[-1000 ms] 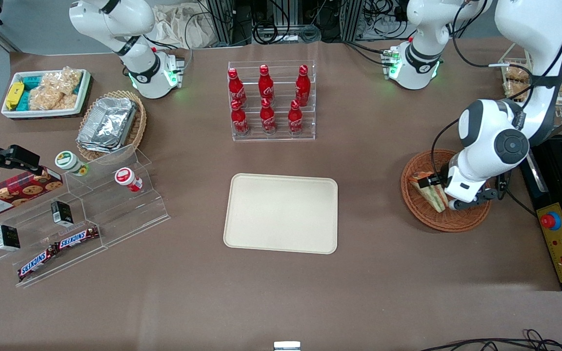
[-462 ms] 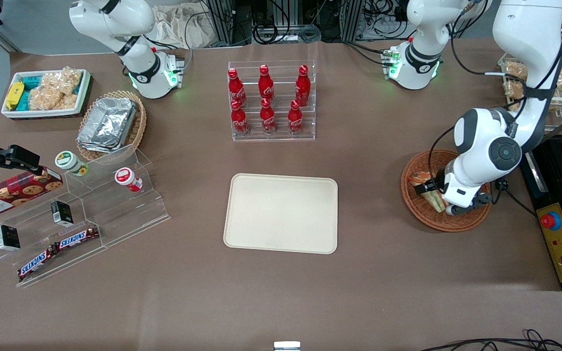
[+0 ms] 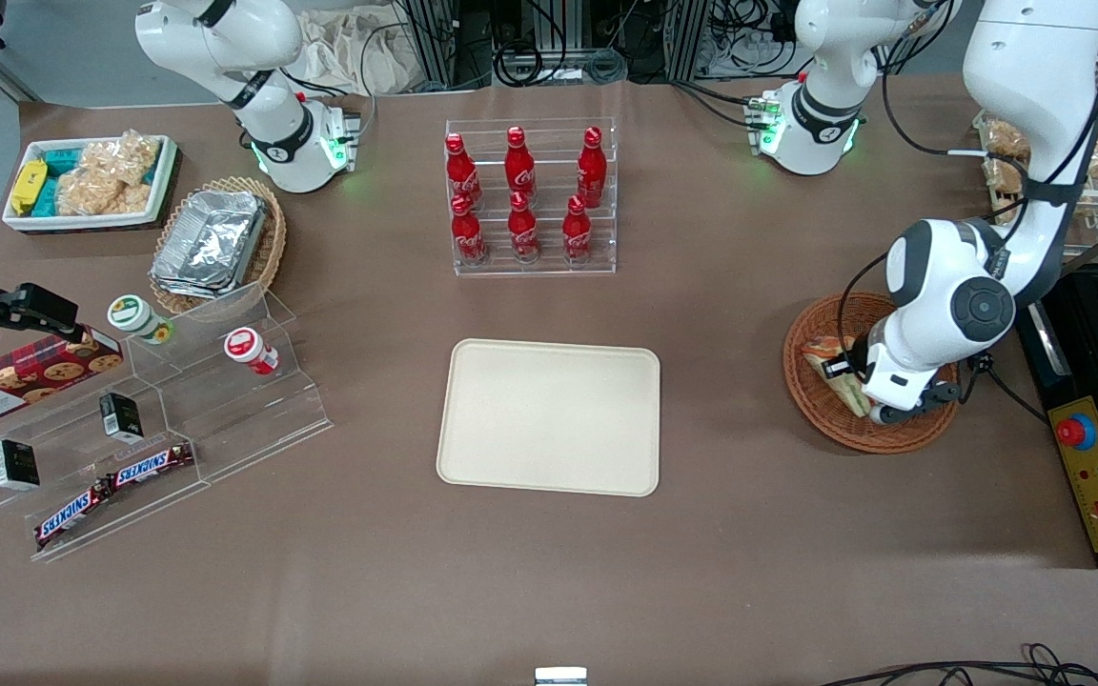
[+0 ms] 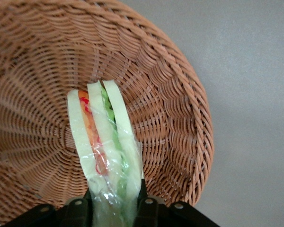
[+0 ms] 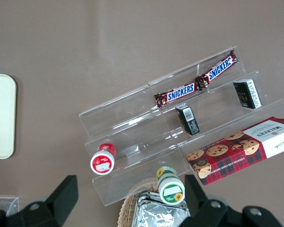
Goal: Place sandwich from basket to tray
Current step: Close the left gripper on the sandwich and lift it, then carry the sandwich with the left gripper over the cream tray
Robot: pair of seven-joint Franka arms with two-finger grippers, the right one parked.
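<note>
The reddish-brown woven basket (image 3: 830,424) stands toward the working arm's end of the table. The clear-wrapped sandwich (image 3: 830,367) stands on edge in it, with white bread and orange and green layers; it also shows in the left wrist view (image 4: 106,142). My left gripper (image 3: 844,376) is down in the basket and shut on the sandwich, a black finger (image 4: 80,210) on each side of the wrapped wedge. The basket wall (image 4: 180,94) curves round it. The cream-beige tray (image 3: 549,416) lies bare at the table's middle, a hand's width from the basket.
A clear rack of red bottles (image 3: 530,195) stands farther from the front camera than the tray. A black control box (image 3: 1097,476) with a red button lies beside the basket. A tiered clear shelf (image 3: 158,410) with snacks is toward the parked arm's end.
The working arm's wrist has come down lower over the basket. The sandwich between the fingers stands more upright.
</note>
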